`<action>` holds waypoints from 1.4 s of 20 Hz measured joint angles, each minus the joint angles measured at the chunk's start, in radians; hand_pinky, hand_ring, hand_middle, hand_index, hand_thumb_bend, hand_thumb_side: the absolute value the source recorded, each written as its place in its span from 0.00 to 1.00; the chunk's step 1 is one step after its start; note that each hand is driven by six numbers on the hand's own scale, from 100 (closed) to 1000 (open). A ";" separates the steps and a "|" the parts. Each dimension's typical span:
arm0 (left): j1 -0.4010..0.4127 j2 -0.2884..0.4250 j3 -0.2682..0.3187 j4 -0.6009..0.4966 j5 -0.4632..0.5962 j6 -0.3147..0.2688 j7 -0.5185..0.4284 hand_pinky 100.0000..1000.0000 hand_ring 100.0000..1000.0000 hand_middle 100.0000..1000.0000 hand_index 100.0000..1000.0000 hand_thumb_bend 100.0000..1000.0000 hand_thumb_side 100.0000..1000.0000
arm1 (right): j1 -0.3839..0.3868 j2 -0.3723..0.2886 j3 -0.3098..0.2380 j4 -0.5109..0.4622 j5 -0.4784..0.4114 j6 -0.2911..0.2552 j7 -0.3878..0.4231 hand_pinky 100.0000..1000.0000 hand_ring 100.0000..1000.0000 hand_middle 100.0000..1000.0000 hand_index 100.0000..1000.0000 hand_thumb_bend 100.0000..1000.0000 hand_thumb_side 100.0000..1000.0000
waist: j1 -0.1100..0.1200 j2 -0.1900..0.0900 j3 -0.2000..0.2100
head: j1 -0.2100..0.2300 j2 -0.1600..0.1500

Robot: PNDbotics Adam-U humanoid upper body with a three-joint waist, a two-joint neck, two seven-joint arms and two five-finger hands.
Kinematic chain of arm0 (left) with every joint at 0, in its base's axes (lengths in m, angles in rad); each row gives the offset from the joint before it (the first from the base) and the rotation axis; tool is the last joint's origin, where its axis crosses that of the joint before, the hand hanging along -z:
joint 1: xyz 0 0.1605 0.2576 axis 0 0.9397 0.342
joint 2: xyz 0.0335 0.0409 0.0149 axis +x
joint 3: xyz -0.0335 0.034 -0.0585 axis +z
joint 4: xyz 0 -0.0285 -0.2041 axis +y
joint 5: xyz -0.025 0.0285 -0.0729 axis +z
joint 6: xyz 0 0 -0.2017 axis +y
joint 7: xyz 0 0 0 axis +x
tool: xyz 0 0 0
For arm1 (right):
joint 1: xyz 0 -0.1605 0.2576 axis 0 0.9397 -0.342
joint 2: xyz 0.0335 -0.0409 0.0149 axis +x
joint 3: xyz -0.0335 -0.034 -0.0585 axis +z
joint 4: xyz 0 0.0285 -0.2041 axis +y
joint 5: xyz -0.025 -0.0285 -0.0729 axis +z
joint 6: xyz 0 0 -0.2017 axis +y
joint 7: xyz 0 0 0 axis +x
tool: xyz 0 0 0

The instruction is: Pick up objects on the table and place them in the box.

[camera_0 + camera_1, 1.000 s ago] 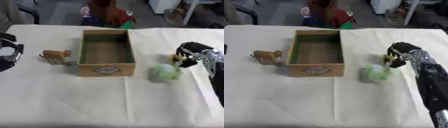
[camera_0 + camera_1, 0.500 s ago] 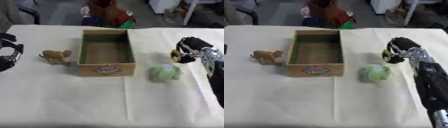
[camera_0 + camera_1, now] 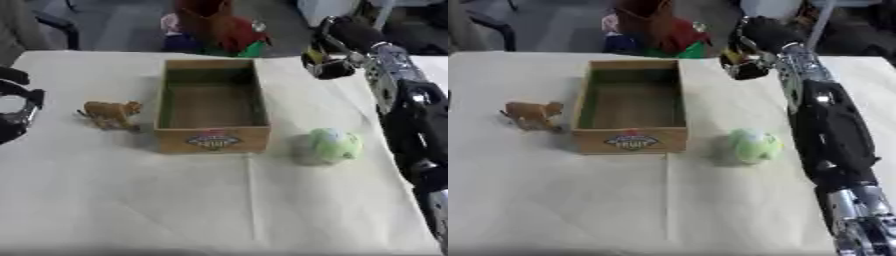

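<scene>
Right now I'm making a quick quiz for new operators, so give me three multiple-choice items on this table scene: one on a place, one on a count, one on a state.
1. Where does the brown animal figure stand?
A. Inside the box
B. On the table left of the box
C. On top of the green toy

2. How many loose objects lie on the table outside the wooden box?
A. Two
B. Four
C. None

3. What is the state of the box?
A. Tipped on its side
B. Full of toys
C. Upright and empty

Answers:
1. B: the figure stands on the cloth beside the box's left wall.
2. A: only the animal figure and the green toy, which lies right of the box, are out there.
3. C: its bare bottom shows, with nothing in it. The right hand is raised beyond its far right corner, fingers curled; it holds a small yellow object.
</scene>
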 measured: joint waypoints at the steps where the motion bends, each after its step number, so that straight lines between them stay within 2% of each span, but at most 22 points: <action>1: 0.000 0.000 0.000 0.000 0.000 0.000 0.000 0.72 0.52 0.53 0.62 0.21 0.00 | -0.004 0.018 0.007 0.000 0.005 -0.007 0.001 0.28 0.28 0.20 0.34 0.00 0.25 | 0.001 0.000 0.001 | -0.001 0.000; 7: -0.001 -0.008 0.000 0.000 0.002 0.001 -0.002 0.72 0.52 0.53 0.62 0.21 0.00 | -0.016 0.090 0.035 0.054 0.064 -0.027 0.009 0.35 0.34 0.30 0.43 0.00 0.36 | 0.001 0.000 0.006 | -0.005 0.000; 8: -0.002 -0.008 0.000 0.000 0.003 0.001 -0.002 0.72 0.52 0.53 0.62 0.21 0.00 | -0.016 0.097 0.038 0.068 0.078 -0.028 0.007 0.38 0.39 0.36 0.50 0.00 0.40 | 0.001 0.000 0.006 | -0.005 0.000; 9: -0.002 -0.008 0.000 0.000 0.003 0.002 -0.003 0.72 0.52 0.53 0.62 0.21 0.00 | -0.016 0.103 0.041 0.082 0.092 -0.030 0.005 0.41 0.42 0.42 0.56 0.00 0.40 | 0.001 0.000 0.006 | -0.005 0.000; 10: -0.003 -0.008 0.000 0.000 0.003 0.002 -0.004 0.72 0.52 0.53 0.62 0.21 0.00 | -0.016 0.108 0.042 0.094 0.104 -0.030 0.000 0.45 0.49 0.52 0.69 0.00 0.47 | 0.001 0.000 0.006 | -0.005 0.000; 11: -0.003 -0.008 0.000 0.000 0.003 0.002 -0.004 0.72 0.52 0.53 0.62 0.21 0.00 | -0.015 0.110 0.043 0.103 0.113 -0.030 -0.007 0.46 0.50 0.55 0.72 0.00 0.47 | 0.001 0.000 0.006 | -0.005 0.000; 12: -0.003 -0.008 0.000 0.000 0.003 0.001 -0.004 0.72 0.52 0.53 0.62 0.21 0.00 | -0.015 0.112 0.043 0.110 0.119 -0.030 -0.014 0.54 0.62 0.73 0.86 0.00 0.53 | 0.001 0.000 0.006 | -0.005 0.000; 14: -0.003 -0.008 0.000 0.000 0.003 0.001 -0.004 0.72 0.52 0.53 0.62 0.21 0.00 | -0.012 0.113 0.042 0.117 0.124 -0.028 -0.027 0.58 0.69 0.84 0.93 0.00 0.55 | 0.001 0.000 0.006 | -0.005 0.000; 16: -0.003 -0.008 0.000 0.000 0.003 0.001 -0.005 0.72 0.52 0.53 0.62 0.21 0.00 | -0.010 0.113 0.039 0.117 0.123 -0.024 -0.039 0.60 0.72 0.89 0.95 0.00 0.51 | 0.001 0.000 0.005 | -0.005 0.000; 22: -0.003 -0.008 0.000 0.000 0.003 0.001 -0.005 0.72 0.52 0.53 0.62 0.21 0.00 | -0.009 0.088 0.027 0.092 0.069 -0.019 -0.054 0.59 0.69 0.84 0.94 0.00 0.49 | 0.001 0.000 0.000 | -0.005 0.000; 28: -0.002 -0.008 0.000 0.000 0.003 0.001 -0.004 0.72 0.52 0.53 0.62 0.21 0.00 | 0.009 -0.030 0.018 0.086 -0.020 -0.023 -0.010 0.62 0.71 0.84 0.94 0.00 0.52 | -0.009 -0.001 -0.010 | 0.001 0.000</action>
